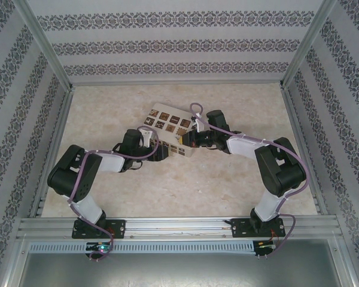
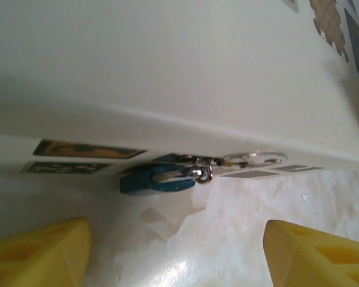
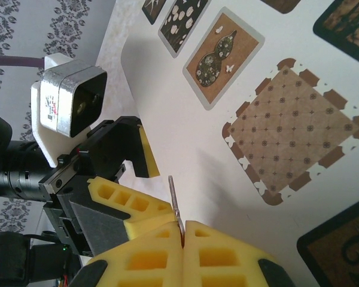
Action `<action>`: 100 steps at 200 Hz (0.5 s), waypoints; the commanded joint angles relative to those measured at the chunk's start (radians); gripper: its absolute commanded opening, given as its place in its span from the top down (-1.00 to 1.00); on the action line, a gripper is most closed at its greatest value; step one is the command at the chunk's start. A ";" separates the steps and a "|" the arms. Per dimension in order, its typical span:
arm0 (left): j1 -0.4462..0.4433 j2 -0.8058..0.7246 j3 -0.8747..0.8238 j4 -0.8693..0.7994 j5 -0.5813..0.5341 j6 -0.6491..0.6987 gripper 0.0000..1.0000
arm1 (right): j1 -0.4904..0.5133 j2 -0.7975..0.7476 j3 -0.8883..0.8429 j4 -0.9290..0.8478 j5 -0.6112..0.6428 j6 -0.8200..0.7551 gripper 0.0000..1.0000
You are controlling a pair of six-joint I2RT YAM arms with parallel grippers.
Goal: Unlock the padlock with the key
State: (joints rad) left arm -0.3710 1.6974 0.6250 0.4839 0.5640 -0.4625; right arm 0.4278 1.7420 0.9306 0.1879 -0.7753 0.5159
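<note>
The blue padlock [image 2: 154, 180] lies on its side against the lower front edge of the cream box [image 2: 167, 66], its silver shackle [image 2: 197, 173] hooked through the box's metal hasp. My left gripper [image 2: 179, 257] is open, its yellow fingers [image 2: 39, 254] spread wide on either side just short of the padlock, touching nothing. My right gripper [image 3: 183, 230] is shut on the key [image 3: 174, 197], a thin metal sliver sticking out past the pads above the box lid. In the top view both grippers meet at the box's near edge, left [image 1: 161, 153] and right [image 1: 188, 139].
The cream box [image 1: 170, 127] with brown picture tiles [image 3: 293, 128] sits mid-table. The left arm's wrist camera [image 3: 69, 101] and fingers [image 3: 128, 200] are close beside the right gripper. Patterned walls enclose the pale table [image 1: 185, 191].
</note>
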 commanded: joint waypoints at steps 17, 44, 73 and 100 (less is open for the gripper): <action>-0.016 0.039 0.024 0.100 -0.026 -0.015 -0.45 | -0.001 0.045 0.000 -0.105 0.045 -0.033 1.00; -0.023 0.058 0.028 0.127 -0.039 -0.013 -0.40 | -0.002 0.045 0.003 -0.111 0.045 -0.037 1.00; -0.030 0.080 0.040 0.142 -0.037 -0.025 -0.35 | -0.002 0.050 0.006 -0.119 0.045 -0.040 1.00; -0.038 0.092 0.057 0.132 -0.041 -0.039 -0.34 | -0.003 0.054 0.010 -0.125 0.045 -0.045 1.00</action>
State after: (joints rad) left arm -0.3843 1.7634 0.6491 0.5770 0.5350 -0.4824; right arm 0.4278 1.7458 0.9474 0.1539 -0.7750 0.4973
